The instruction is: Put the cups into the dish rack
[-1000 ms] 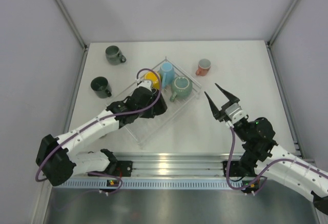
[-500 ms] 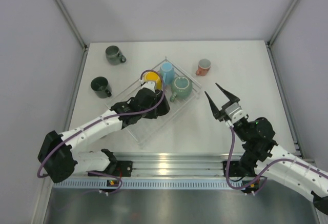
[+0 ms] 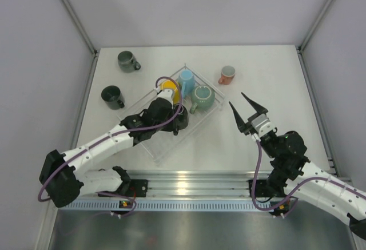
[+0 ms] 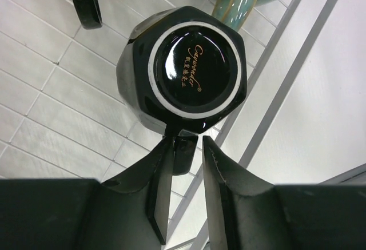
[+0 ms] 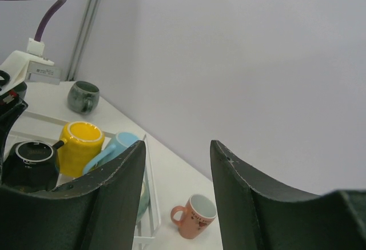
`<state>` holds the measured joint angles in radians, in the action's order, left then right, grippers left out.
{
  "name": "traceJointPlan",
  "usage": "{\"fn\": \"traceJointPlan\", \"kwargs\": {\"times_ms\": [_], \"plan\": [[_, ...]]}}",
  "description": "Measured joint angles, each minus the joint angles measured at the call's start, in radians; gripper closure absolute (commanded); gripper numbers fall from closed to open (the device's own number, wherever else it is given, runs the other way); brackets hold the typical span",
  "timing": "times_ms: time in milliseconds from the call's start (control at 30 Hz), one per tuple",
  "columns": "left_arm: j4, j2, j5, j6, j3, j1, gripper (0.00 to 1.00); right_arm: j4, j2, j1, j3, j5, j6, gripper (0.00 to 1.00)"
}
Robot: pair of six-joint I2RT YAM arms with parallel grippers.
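My left gripper point(image 3: 175, 125) point(image 4: 187, 139) reaches into the clear dish rack point(image 3: 153, 147) point(image 4: 51, 90), part open around the handle of a black mug point(image 3: 182, 118) point(image 4: 194, 67) that stands upside down on the rack floor. A thin sliver of light shows at the right finger. The yellow mug point(image 3: 170, 87), light blue mug point(image 3: 186, 79) and teal-green mug point(image 3: 202, 96) sit in the rack's far end. The salmon mug point(image 3: 227, 75) point(image 5: 197, 214) stands on the table right of the rack. My right gripper point(image 3: 236, 99) point(image 5: 178, 144) is open and empty, near the rack's right corner.
Two dark mugs stand on the table left of the rack: a grey-green one point(image 3: 127, 60) at the back and a darker one point(image 3: 112, 96) nearer. Grey walls and metal posts enclose the table on three sides.
My left gripper has moved a little right and forward over the rack with the black mug. The right arm has stayed still.
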<state>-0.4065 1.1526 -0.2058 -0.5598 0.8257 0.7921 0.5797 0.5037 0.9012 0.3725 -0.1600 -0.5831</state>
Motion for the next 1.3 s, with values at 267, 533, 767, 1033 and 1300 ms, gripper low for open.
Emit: {"fn": "traceJointPlan", "kwargs": {"times_ms": [267, 533, 767, 1033, 1300], "plan": [[0.053, 0.003, 0.063, -0.013, -0.003, 0.0, 0.71, -0.006, -0.008, 0.0, 0.0, -0.001, 0.001, 0.5], [0.084, 0.052, 0.067, -0.011, -0.003, 0.0, 0.68, -0.035, -0.017, 0.0, 0.002, -0.032, 0.032, 0.49], [0.092, 0.074, 0.067, -0.012, -0.003, 0.0, 0.64, -0.177, 0.104, 0.0, 0.125, -0.215, 0.233, 0.44], [0.084, 0.061, 0.055, -0.029, 0.017, 0.0, 0.6, -0.415, 0.344, -0.035, 0.36, -0.426, 0.552, 0.4], [0.045, -0.021, 0.0, -0.043, 0.054, 0.0, 0.58, -0.665, 0.65, -0.416, 0.594, -0.279, 0.872, 0.44]]}}
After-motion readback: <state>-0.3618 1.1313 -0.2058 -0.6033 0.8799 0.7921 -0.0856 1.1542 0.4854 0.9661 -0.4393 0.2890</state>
